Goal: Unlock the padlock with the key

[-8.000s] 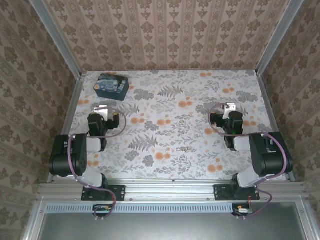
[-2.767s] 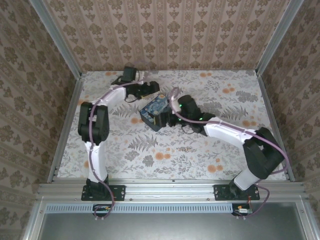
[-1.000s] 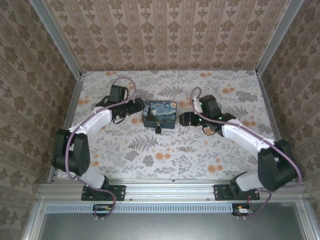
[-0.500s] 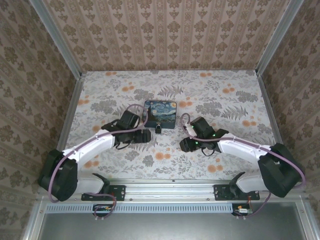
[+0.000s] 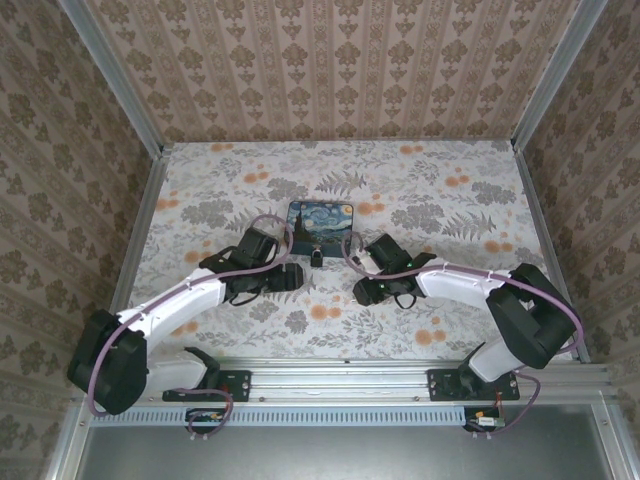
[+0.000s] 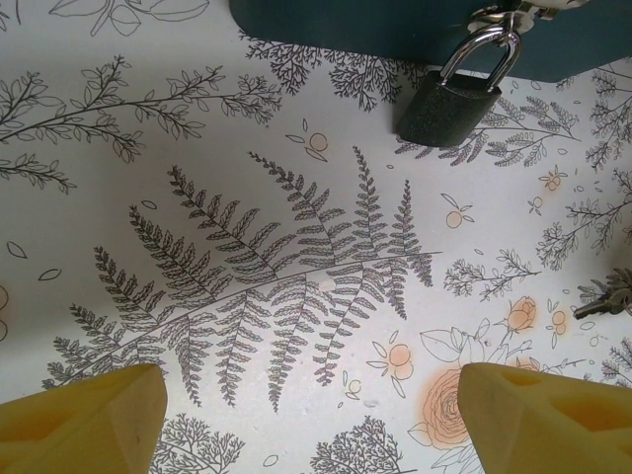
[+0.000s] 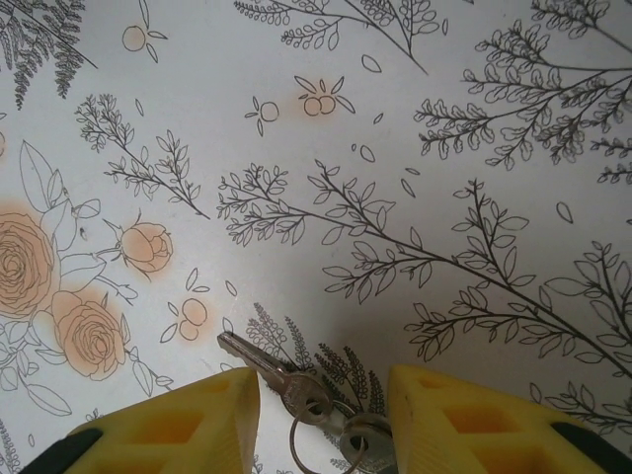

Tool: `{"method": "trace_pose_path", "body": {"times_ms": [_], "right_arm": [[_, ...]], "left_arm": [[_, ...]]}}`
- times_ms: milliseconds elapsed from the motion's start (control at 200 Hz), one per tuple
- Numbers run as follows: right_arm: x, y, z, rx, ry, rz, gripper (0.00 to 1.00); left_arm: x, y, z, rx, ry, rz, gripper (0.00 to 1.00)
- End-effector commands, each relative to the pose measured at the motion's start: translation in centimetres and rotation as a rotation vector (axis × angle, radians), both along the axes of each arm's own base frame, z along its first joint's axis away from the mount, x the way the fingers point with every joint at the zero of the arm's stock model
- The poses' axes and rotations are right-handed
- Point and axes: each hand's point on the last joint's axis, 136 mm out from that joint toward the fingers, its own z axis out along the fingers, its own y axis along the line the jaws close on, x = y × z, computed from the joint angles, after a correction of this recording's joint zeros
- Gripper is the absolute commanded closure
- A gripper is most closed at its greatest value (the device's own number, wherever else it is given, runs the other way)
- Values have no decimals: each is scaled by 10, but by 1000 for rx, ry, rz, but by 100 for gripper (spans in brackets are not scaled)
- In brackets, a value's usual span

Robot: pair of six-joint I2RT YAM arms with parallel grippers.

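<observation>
For the left pincer (image 6: 311, 400): gapes wide, holds nothing, near the padlock (image 6: 446, 104). For the right pincer (image 7: 324, 390): released, straddles the key (image 7: 267, 360) right of the padlock.

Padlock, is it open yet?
Not yet. Done: the right pincer is lined up, open, around the key on the table. In hand: grabbing it. To do: the padlock hangs shut on the blue tin, so the key must go in and turn.
</observation>
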Motion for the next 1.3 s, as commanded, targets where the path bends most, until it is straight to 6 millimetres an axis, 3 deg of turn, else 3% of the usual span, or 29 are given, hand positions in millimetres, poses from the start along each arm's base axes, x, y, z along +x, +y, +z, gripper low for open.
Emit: {"method": "trace_pose_path", "body": {"times_ms": [0, 195, 535, 950, 1170, 1295], "right_arm": [[-1, 0, -2, -38, 0, 24, 58], [-12, -3, -17, -89, 39, 16, 58], [-23, -4, -17, -131, 35, 0, 61], [-19, -17, -26, -230, 15, -111, 70], [-17, -19, -35, -248, 25, -163, 88], [-12, -13, -33, -219, 14, -169, 89]], "left_arm": [[2, -6, 9, -30, -15, -10, 14], [2, -5, 11, -30, -28, -16, 14], [6, -7, 19, -27, -51, -34, 14], [2, 1, 30, -23, -78, -31, 14], [1, 1, 31, -30, -80, -37, 14], [0, -5, 29, -51, -70, -46, 14]]}}
